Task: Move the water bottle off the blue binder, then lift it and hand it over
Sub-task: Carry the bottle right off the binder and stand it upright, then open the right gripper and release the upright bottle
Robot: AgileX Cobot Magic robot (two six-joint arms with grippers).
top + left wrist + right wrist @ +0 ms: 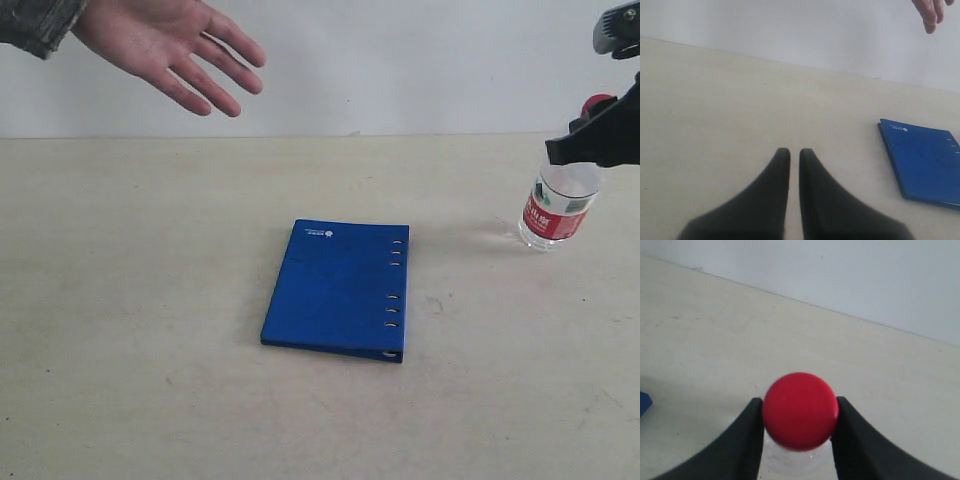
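The water bottle [558, 208] leans in my right gripper at the far right, off the blue binder [340, 288], which lies flat in the middle with its rings along the right edge. My right gripper [590, 140] is shut on the bottle's neck; its red cap [800, 410] sits between the two black fingers [747, 440]. My left gripper [794, 152] hovers over bare table, shut and holding nothing, with the binder [922, 162] off to one side. In the exterior view the left gripper does not show.
A person's open hand [170, 45] reaches in, palm toward the camera, at the upper left, above the table's far edge; its fingertips [932, 12] show in the left wrist view. A white wall stands behind the beige table [130, 330].
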